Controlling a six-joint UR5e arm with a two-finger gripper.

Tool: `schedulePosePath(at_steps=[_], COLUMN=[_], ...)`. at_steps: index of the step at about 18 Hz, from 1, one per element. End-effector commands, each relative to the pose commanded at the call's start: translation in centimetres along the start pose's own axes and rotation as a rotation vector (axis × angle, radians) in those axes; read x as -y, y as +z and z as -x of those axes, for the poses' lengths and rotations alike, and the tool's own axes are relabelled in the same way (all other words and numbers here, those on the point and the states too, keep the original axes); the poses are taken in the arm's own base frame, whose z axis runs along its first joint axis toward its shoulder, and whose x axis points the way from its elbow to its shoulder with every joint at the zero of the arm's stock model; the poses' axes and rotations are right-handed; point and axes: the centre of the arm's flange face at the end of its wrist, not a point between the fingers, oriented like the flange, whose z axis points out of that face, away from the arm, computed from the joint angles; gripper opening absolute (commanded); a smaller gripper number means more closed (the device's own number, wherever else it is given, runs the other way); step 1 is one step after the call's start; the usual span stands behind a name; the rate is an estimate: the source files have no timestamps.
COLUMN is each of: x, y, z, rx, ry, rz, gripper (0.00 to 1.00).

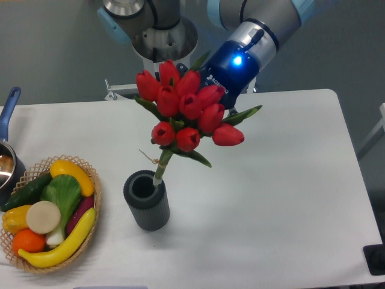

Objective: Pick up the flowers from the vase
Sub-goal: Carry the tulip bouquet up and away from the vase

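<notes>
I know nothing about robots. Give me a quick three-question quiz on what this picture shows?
1. True or false: the flowers are lifted, with the stem end at the mouth of the vase.
2. What lies in the wicker basket: A) toy vegetables B) tools C) cups?
3. What colour is the light on the gripper?

Key: 1 true; 2 A; 3 blue, though its fingers are hidden behind the blooms.

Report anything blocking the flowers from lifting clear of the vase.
Nothing visible does. The flowers hang from the gripper, stem tip just at the vase mouth, with open space above.
</notes>
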Motion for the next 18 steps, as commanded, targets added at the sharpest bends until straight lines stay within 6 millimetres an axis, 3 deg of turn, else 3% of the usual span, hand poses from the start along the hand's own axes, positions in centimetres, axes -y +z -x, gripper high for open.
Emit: schedulePosePath(at_steps=[3,5,10,18], x=[0.5,-0.2,-2.2,-4.3], y=[-2.3,-4.7,-7.5,-9.0], z=[1.9,3.7,6.6,9.1], rx=[0.045,0.087,0.140,0.169], ry=[0.006,0.019,0.049,0.070], rz=[-0.014,-0.024,-0.027,-0.023], gripper=[0.45,0.45,0.45,0.45])
